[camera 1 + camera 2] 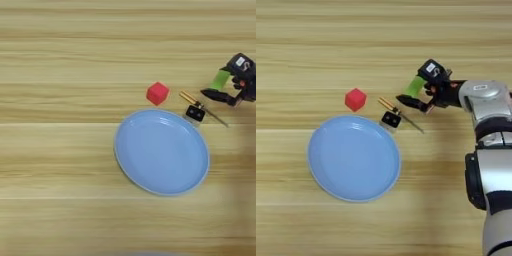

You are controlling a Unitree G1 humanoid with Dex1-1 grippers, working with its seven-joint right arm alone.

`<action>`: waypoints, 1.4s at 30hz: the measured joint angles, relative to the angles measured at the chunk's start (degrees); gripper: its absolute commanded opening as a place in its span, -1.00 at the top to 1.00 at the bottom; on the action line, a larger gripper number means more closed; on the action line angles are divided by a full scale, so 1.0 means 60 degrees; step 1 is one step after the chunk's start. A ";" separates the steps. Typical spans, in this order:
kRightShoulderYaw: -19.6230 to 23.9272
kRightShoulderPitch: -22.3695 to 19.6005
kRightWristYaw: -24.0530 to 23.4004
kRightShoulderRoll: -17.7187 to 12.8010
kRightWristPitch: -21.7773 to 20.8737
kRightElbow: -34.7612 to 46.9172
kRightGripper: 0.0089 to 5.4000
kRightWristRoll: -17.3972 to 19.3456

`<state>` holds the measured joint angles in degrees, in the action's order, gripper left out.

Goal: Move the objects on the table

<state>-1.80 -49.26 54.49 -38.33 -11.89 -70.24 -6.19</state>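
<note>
My right gripper [412, 89] reaches in from the right, its two black fingers shut on the flat lime-green bar [416, 86], which stands tilted between them. One black finger [217, 95] lies under the bar. The black square tile with white dots [391, 120] rests on the table [60, 75] just left of and below the gripper, touching the far right rim of the blue plate [353, 157].
A red cube [158, 93] sits just beyond the plate's far rim. A thin yellow-and-dark stick [402, 115] lies slanted on the wood between the tile and the gripper. My silver forearm [483, 97] fills the right edge.
</note>
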 measured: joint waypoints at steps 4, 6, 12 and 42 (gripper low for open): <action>0.0005 0.0006 -0.0016 0.0000 -0.0004 -0.0056 -0.71 -0.0054; 0.0005 0.0015 -0.0028 0.0000 -0.0005 -0.0083 -0.71 -0.0071; 0.0006 0.0050 -0.0065 0.0002 -0.0006 -0.0195 -0.71 -0.0116; -0.0128 0.0513 -0.1224 0.0462 0.0030 -0.0995 -0.71 -0.0854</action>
<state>-2.57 -46.18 47.15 -35.56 -11.71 -76.21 -11.32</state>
